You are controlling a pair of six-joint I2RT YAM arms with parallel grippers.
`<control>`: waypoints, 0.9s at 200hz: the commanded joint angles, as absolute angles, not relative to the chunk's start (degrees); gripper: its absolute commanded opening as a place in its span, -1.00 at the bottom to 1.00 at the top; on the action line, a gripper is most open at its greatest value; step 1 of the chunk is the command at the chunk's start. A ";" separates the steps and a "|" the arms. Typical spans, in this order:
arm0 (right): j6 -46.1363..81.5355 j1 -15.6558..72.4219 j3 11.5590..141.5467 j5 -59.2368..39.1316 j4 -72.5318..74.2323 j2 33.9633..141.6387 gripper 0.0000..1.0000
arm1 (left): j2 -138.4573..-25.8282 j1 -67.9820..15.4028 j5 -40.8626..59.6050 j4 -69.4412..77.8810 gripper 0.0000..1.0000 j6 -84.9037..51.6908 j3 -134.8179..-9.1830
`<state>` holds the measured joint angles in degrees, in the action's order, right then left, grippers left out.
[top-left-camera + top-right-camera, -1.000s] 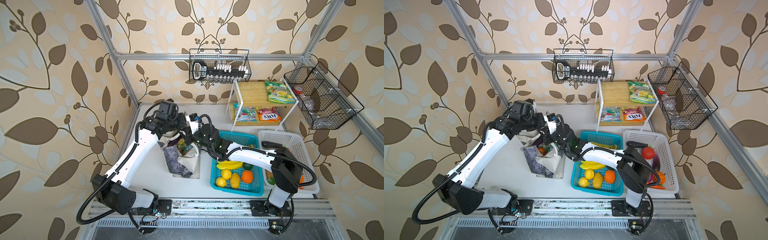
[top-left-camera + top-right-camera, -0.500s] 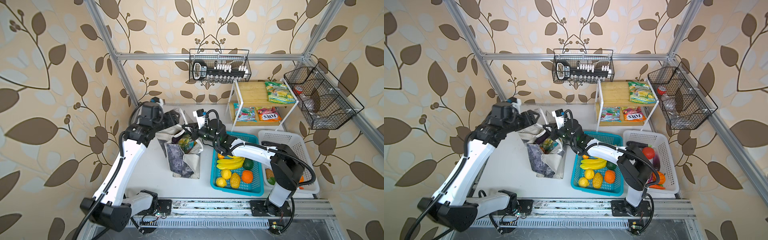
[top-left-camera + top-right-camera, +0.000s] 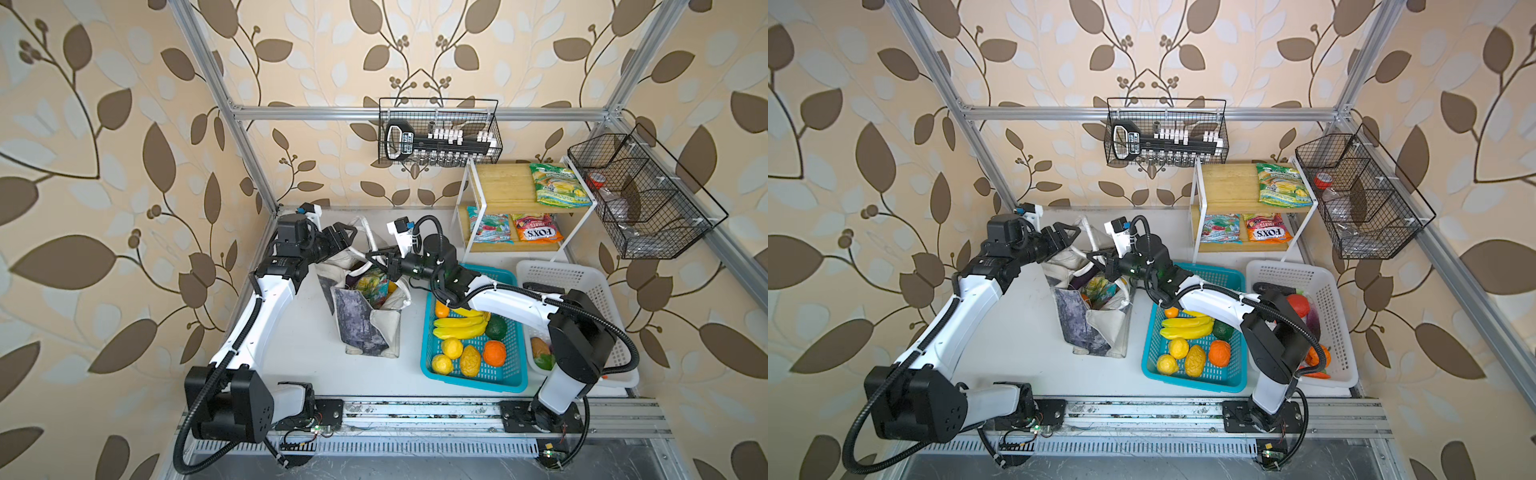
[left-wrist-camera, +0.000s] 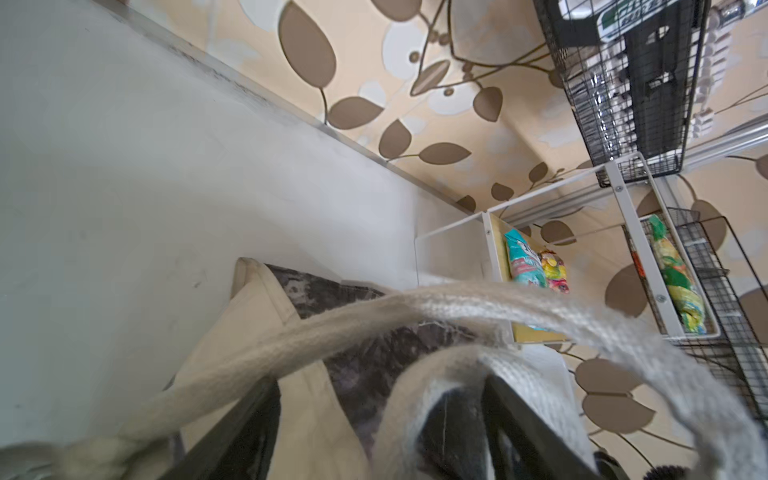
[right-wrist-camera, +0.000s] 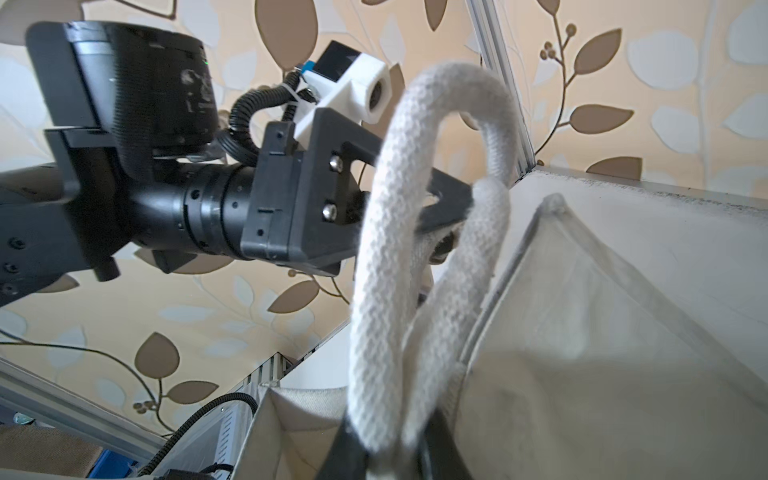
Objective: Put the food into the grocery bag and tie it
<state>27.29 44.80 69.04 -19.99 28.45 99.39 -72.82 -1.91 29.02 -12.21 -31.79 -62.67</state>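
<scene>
Left tool [image 3: 348, 237] spread, right tool [image 3: 374, 259] pinching a handle [image 5: 386, 291] (bag [image 3: 365, 328] mouth gaping): we fear the loose loop [image 4: 457, 299] slips free, or a tug tips the bag.

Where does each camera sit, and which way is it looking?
Both top views: high over the rail, looking down on the grocery bag; left arm and right arm show whole.
Left wrist: on that arm, facing the shelf rack; its open left pincer shows.
Right wrist: on that arm, facing the left arm's wrist; its right pincer shows, shut on a rope handle.
Shared: both wrist views see the bag's rope handles.
</scene>
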 commanded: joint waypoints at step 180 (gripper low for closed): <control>20.66 43.97 69.35 -25.01 18.26 93.26 -0.46 | -71.99 -8.32 36.32 -19.42 -1.00 -24.26 -74.65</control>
